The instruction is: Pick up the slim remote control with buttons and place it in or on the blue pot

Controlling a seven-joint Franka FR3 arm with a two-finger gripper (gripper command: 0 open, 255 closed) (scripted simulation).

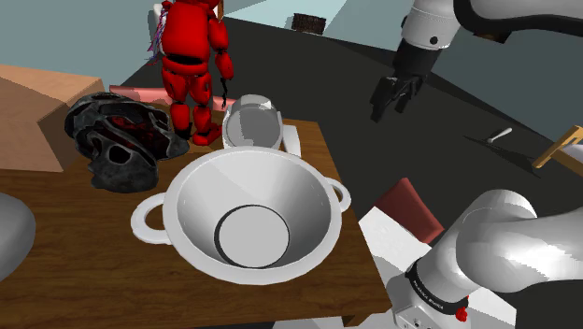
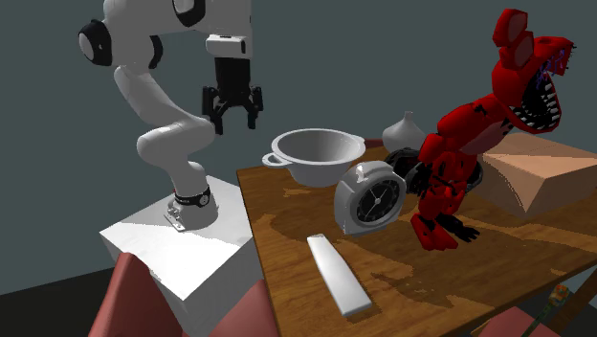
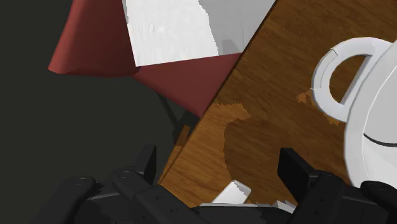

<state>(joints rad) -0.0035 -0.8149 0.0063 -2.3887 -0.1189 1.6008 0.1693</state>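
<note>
Hovering above stand [image 2: 182, 244] beside table [image 2: 287, 220], gripper [image 2: 232, 120] empty, fingers apart. Remote [image 2: 337, 276] lies flat on table, past clock [image 2: 371, 199], well apart from pot [image 2: 320, 170], drawn white. Nothing done yet: grasp, lift, placing all remain.

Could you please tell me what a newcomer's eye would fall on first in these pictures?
The tall red toy figure with a gaping mouth stands out most, at the second exterior view's right on the brown wooden table. Next comes the large white two-handled pot, mid-table in the shoulder view, with the all-black gripper hovering open near the table edge beside it.
</note>
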